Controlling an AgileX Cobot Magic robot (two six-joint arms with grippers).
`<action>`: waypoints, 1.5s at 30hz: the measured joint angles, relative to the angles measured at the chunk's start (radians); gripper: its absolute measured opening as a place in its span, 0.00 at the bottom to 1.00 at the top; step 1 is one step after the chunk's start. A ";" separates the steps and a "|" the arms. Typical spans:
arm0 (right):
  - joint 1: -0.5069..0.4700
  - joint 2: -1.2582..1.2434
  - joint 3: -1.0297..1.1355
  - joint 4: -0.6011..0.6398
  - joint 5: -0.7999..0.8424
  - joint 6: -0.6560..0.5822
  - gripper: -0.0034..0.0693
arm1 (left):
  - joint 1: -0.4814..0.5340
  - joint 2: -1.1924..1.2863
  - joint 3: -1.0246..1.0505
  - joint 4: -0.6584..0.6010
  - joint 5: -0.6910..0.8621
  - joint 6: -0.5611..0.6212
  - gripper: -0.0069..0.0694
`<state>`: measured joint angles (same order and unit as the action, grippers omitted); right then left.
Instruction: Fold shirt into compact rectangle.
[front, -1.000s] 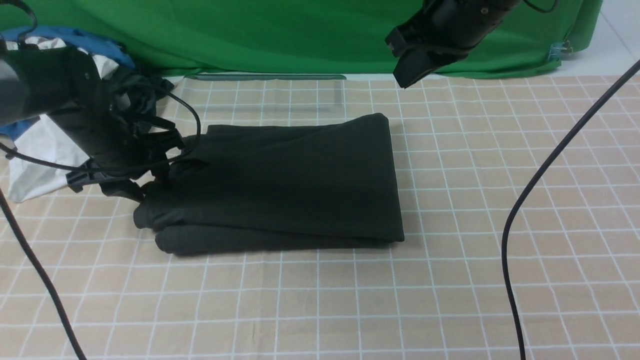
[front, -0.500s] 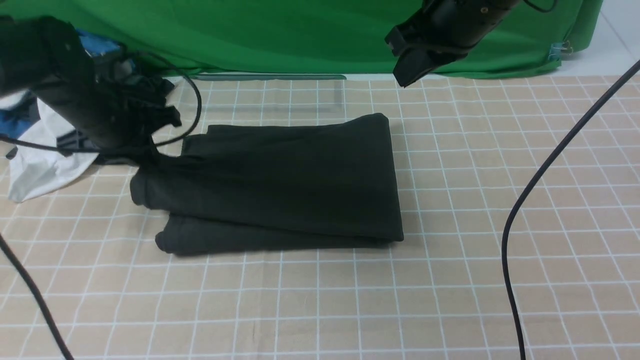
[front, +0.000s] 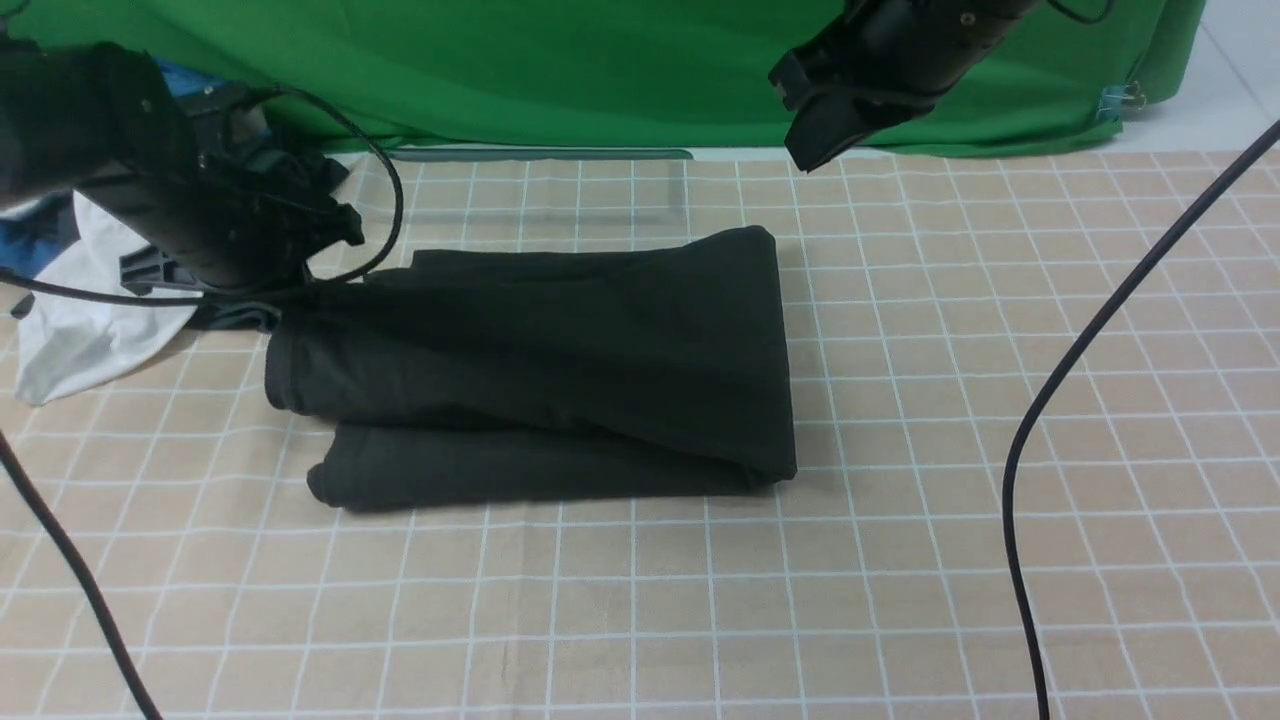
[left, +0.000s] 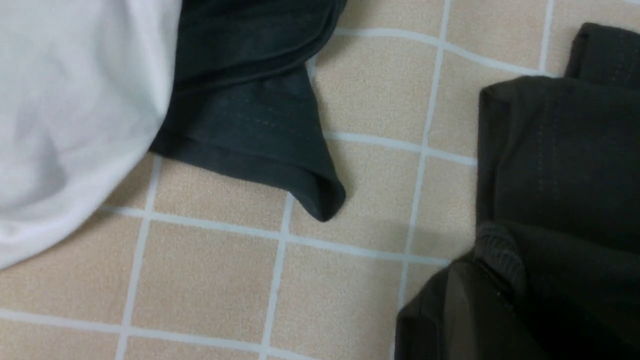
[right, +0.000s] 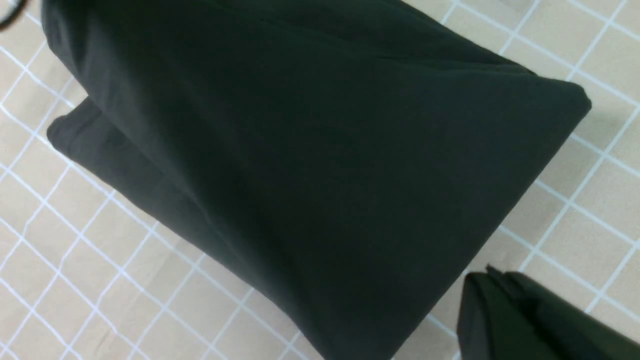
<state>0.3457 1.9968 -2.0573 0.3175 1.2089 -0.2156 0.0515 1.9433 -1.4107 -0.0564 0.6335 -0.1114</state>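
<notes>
The black shirt (front: 560, 340) lies folded in layers at the middle of the checked tablecloth. My left gripper (front: 290, 300) is at its left edge, shut on the shirt's upper layer, which rises off the layer below. In the left wrist view the dark fabric (left: 550, 165) with a ribbed edge sits pinched at the left gripper (left: 480, 265). My right gripper (front: 812, 150) hangs high over the far right of the shirt, shut and holding nothing. The right wrist view looks down on the shirt (right: 310, 150) with the right gripper (right: 487, 277) off its corner.
A white garment (front: 80, 330) and a smaller dark grey garment (left: 250, 125) lie just left of the shirt, close to my left gripper. A green backdrop (front: 600, 70) closes the far side. A black cable (front: 1060, 400) hangs across the right of the table.
My left gripper has shut on the shirt's left edge and lifted it up and back, so the upper layer has risen off the lower one. The right arm has not moved.
</notes>
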 joint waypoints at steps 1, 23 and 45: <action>0.000 0.000 0.000 0.000 0.000 0.000 0.10 | 0.000 0.010 0.000 0.008 -0.005 -0.015 0.19; 0.000 0.000 0.000 -0.019 0.010 0.028 0.10 | -0.001 -0.127 0.022 -0.136 0.171 0.040 0.17; 0.000 0.000 0.000 -0.025 0.012 0.035 0.10 | -0.176 -0.220 0.428 -0.052 -0.018 -0.185 0.11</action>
<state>0.3457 1.9968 -2.0573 0.2921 1.2211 -0.1810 -0.1244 1.7231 -0.9824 -0.1086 0.6155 -0.2965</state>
